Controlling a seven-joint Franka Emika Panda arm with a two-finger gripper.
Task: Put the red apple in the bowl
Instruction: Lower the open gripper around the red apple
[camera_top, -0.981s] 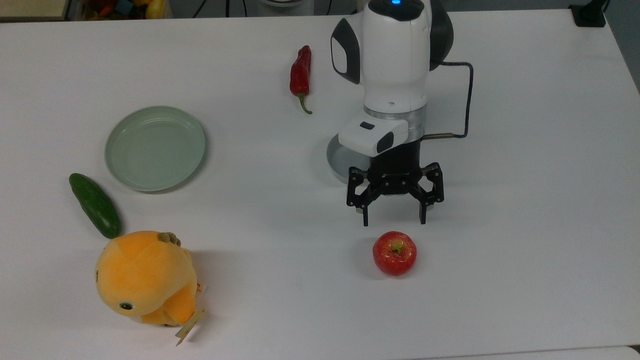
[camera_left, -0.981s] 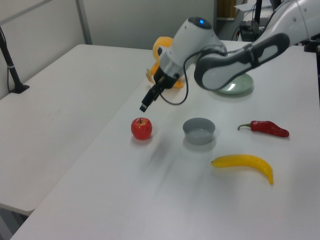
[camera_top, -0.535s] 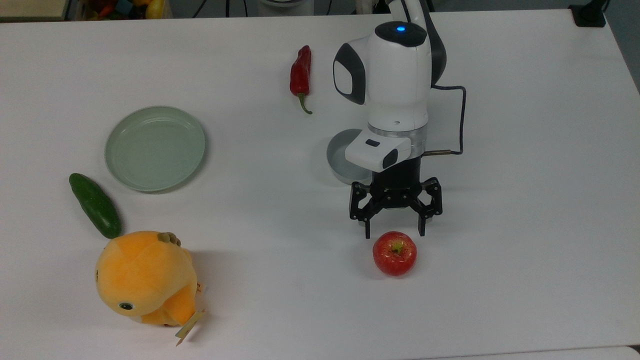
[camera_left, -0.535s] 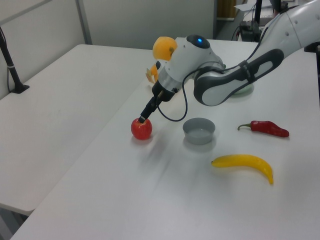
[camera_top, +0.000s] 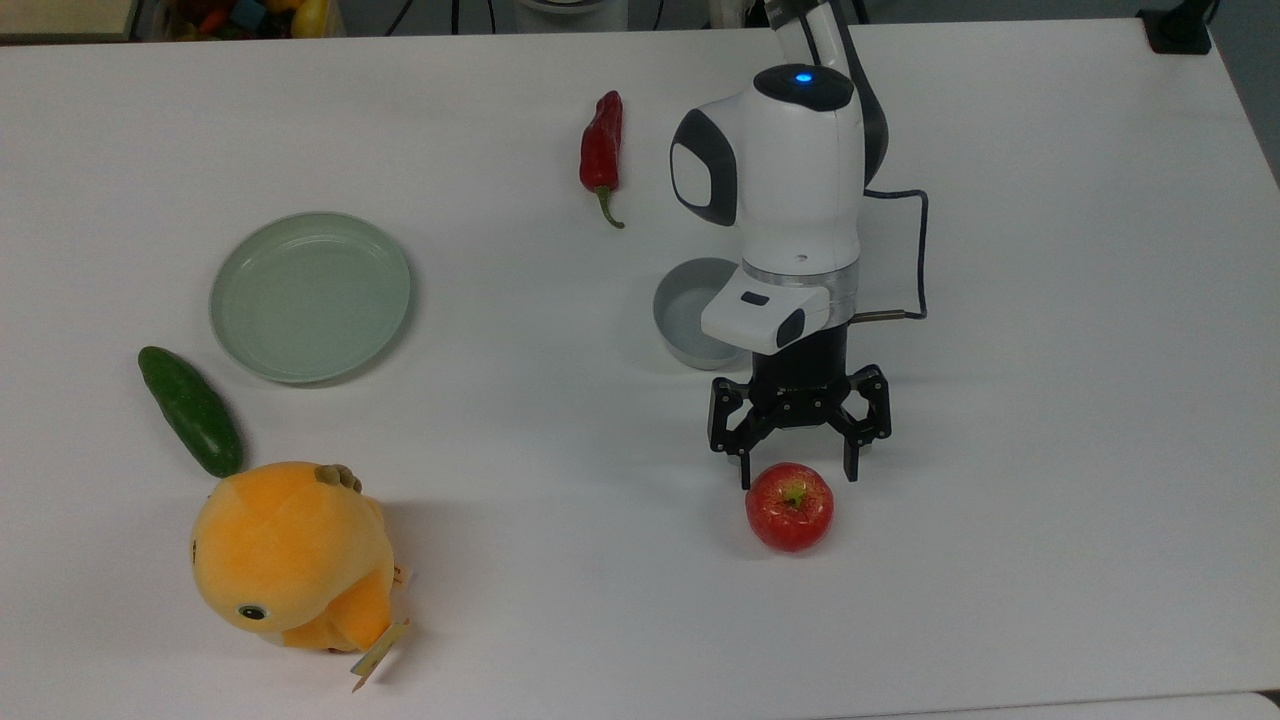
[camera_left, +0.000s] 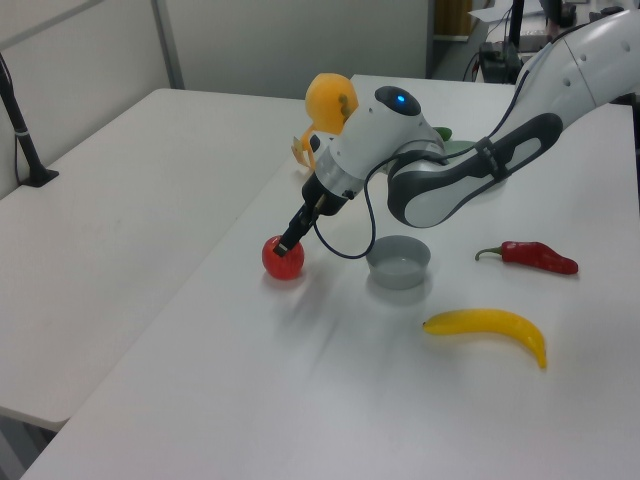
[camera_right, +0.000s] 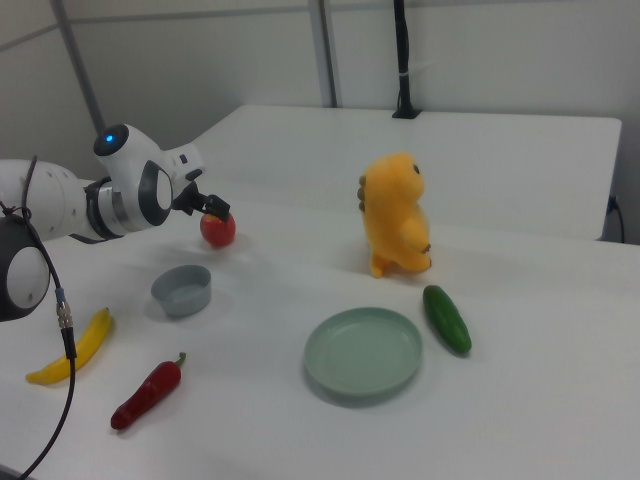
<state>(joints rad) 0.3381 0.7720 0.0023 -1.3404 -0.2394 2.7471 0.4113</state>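
Note:
The red apple (camera_top: 789, 506) (camera_left: 283, 258) (camera_right: 217, 230) sits on the white table, stem dimple up. My gripper (camera_top: 798, 480) (camera_left: 284, 243) (camera_right: 215, 206) is open and hangs just over the apple's far side, one fingertip (camera_top: 746, 479) at each flank of its top. The fingers do not touch it as far as I can tell. The grey bowl (camera_top: 686, 315) (camera_left: 398, 261) (camera_right: 182, 289) stands empty behind the gripper, partly covered by my wrist in the top view.
A red chili (camera_top: 601, 150) (camera_left: 530, 256) lies beyond the bowl. A banana (camera_left: 490, 326) (camera_right: 70, 350) lies near it. A pale green plate (camera_top: 311, 296), a cucumber (camera_top: 190, 410) and an orange plush toy (camera_top: 290, 555) occupy the top view's left.
My gripper has come down and forward from above the bowl side to the apple, staying open. The apple has not moved.

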